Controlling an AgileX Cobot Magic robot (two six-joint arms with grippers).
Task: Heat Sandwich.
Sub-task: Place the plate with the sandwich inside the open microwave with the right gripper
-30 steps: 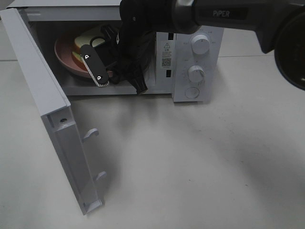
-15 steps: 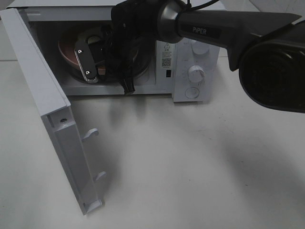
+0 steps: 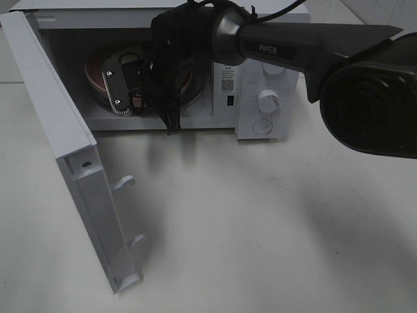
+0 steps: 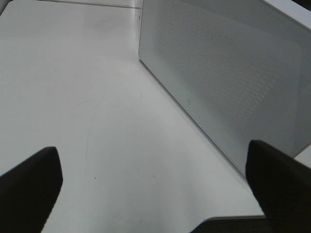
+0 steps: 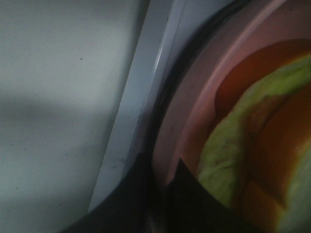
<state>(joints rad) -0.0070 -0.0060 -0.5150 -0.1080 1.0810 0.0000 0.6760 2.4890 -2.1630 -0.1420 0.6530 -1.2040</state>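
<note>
At the 12 o'clock end of the bench stands the white microwave. Its door is swung wide open and reaches down toward 7 o'clock. Its knob and round button sit on the 3 o'clock side of the cavity. The black right arm comes in from 3 o'clock, crosses in front of the control panel and reaches into the open cavity. Inside the cavity lies the round pink plate, with its rim showing at the 9 o'clock side of the wrist in the high view. The right hand is clenched on that plate: in the right wrist view its two dark fingers stand close together with the pink rim pinched between them, just beside the pale sill of the cavity. The sandwich lies on the plate inside the microwave, pale yellowish bread with orange-brown at its edge, near the gripped rim but apart from the fingers. From the high camera it is hidden behind the hand. I cannot tell whether the plate rests on the cavity floor or hangs just above it. The left hand does not show in the high view. Its own camera shows it released, with the two dark fingers spread wide over bare bench and nothing between them. Beyond it stands a white panel with a fine dotted mesh, well apart from the fingers, which I take for the outer face of the door.
</note>
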